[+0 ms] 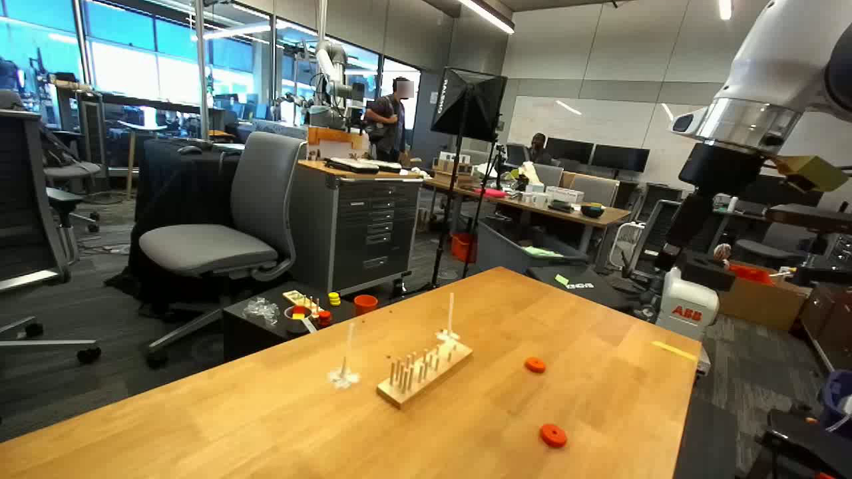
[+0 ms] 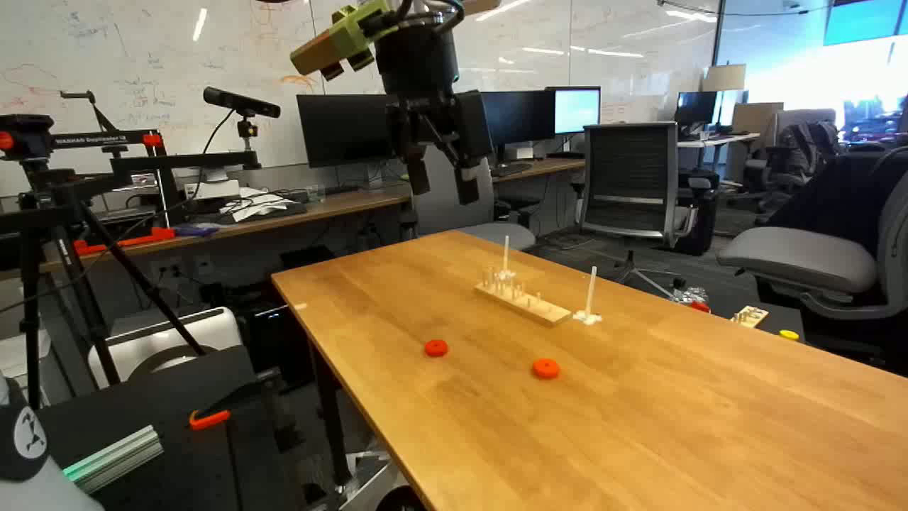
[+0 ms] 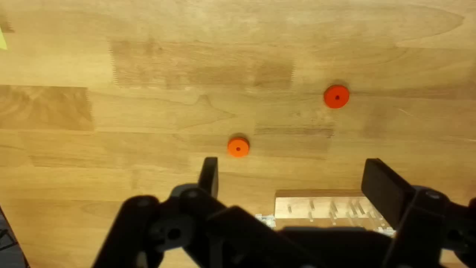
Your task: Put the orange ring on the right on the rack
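Observation:
Two small flat red-orange rings lie on the wooden table, apart from each other. The redder ring (image 3: 336, 96) is on the right in the wrist view, farther from the rack, and shows in both exterior views (image 1: 553, 436) (image 2: 436, 348). The brighter orange ring (image 3: 238, 147) is left of it, and shows in both exterior views (image 1: 535, 364) (image 2: 546, 368). The pale wooden rack (image 1: 426, 379) (image 2: 521, 299) has thin upright pegs with no ring on them; my gripper partly hides it in the wrist view (image 3: 319, 208). My gripper (image 3: 291, 160) (image 2: 443, 186) is open and empty, high above the table.
Two thin pale stands (image 1: 349, 349) (image 1: 451, 316) rise close to the rack. A yellow tape strip (image 1: 673, 350) lies near a table edge. Beyond the table, a low black surface holds another peg strip (image 1: 301, 301), yellow rings (image 1: 334, 299) and an orange cup (image 1: 365, 305).

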Available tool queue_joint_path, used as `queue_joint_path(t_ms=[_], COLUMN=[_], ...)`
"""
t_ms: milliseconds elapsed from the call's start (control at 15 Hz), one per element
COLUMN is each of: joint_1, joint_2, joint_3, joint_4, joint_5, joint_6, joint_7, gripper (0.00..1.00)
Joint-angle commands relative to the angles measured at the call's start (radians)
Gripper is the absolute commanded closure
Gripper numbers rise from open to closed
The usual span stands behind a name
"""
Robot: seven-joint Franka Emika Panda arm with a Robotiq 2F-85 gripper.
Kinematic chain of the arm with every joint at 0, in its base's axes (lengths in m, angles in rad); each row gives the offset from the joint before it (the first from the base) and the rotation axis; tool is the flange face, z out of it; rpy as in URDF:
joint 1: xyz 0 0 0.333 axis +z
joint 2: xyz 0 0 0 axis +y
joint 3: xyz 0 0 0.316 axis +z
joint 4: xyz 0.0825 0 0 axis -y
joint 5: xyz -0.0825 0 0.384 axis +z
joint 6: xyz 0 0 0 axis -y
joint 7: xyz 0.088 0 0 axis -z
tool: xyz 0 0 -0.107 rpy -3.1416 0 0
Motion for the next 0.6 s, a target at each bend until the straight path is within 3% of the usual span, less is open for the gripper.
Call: queue_joint_path(t_ms=[0,267,533], joint_1=[-0.001,-0.025,-0.013], joint_2=[0.000,0.108,0.085], joint_3=[0.001,0.013,0.002], joint_4=[0.002,0.068,0.031], joint_5=[0.000,-0.011,0.001], joint_6=[-0.003,0.005,-0.001], joint_7=[0.000,0.067,0.044], gripper=[0.00,0.00,0.00])
